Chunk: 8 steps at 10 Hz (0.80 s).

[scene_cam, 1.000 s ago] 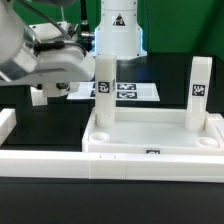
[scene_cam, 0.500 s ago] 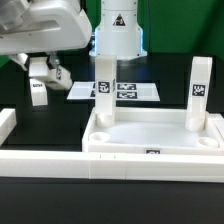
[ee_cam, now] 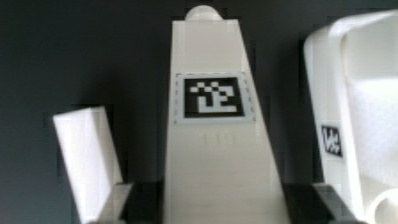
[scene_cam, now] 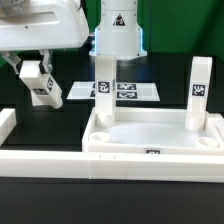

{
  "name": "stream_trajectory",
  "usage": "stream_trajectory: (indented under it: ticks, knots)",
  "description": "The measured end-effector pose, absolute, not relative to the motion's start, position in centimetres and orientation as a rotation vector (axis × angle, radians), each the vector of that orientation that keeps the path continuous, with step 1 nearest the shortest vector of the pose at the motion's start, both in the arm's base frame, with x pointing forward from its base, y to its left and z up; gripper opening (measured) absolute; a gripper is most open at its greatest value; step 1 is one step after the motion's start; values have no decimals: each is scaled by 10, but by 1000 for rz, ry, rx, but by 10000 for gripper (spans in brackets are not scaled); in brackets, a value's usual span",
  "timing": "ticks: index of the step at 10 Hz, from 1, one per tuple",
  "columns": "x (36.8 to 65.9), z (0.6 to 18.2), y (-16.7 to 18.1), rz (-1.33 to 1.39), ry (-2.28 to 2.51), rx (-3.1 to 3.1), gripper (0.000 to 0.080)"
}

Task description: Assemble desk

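The tool [scene_cam: 36,68] grips a tilted square leg [scene_cam: 42,88] by its upper end. The tabletop [scene_cam: 150,138] lies low toward the exterior view's right, its near sockets apparently free.

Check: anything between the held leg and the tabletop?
Nothing visible: only black table lies between the held leg and the tabletop. The two standing legs sit at its far side.

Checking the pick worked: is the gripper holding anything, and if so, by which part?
Yes. The gripper holds a white desk leg, which hangs tilted and is clamped between the fingers at its upper end.
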<state>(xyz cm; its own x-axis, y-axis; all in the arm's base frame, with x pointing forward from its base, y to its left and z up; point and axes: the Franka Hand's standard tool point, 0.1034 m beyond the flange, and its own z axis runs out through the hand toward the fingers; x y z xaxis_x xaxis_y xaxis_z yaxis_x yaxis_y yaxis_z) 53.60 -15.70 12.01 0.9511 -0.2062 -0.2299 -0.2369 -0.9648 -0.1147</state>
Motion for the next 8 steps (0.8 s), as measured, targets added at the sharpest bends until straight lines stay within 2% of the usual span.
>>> stream_trajectory:
  ticks: [4, 6, 8]
  knots:
    - [573, 147, -124, 209, 204, -3026, 290]
    - [574, 145, -124, 192, 204, -3026, 290]
    - [586, 147, -128, -40, 196, -3073, 290]
